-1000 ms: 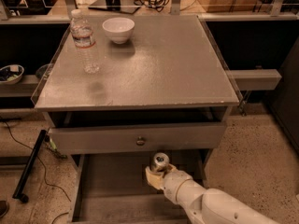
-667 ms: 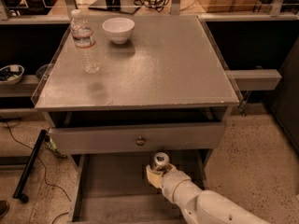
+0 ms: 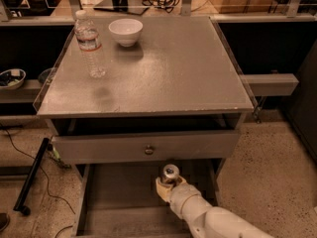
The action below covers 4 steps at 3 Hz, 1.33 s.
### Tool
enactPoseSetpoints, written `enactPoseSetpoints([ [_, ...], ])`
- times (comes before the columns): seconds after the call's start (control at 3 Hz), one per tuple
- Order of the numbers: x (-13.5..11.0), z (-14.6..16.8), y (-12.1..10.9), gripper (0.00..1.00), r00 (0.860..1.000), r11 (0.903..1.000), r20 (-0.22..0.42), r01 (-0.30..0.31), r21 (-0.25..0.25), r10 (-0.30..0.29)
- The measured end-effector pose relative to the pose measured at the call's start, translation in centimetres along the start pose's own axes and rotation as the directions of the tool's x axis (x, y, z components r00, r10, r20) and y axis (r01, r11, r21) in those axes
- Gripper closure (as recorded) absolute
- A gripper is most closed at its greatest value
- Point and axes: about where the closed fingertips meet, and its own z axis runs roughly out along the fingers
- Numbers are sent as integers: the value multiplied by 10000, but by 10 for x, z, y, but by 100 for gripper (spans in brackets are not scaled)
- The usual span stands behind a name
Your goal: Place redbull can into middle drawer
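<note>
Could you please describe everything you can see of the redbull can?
The redbull can shows mainly its round silver top. Its body is mostly hidden by the cream gripper, which is closed around it. It is held upright over the back part of the open middle drawer, just below the upper drawer front. Whether its base touches the drawer floor cannot be seen.

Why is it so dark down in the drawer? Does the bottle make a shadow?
In the camera view, light comes from above: the table top is bright and shades the middle drawer, where the gripper holds the redbull can; the water bottle casts a soft shadow toward the front edge, the bowl a small one.
</note>
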Motion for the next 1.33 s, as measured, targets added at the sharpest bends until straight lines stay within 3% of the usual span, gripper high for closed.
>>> enactPoseSetpoints([
  [0.67,31,11,-14,100,9999,9897,65,66,1432,-77],
  [1.0,37,17,-12,100,9999,9885,-47,116,1506,-110],
  [1.33,48,31,-25,100,9999,9735,-129,76,2287,-47],
])
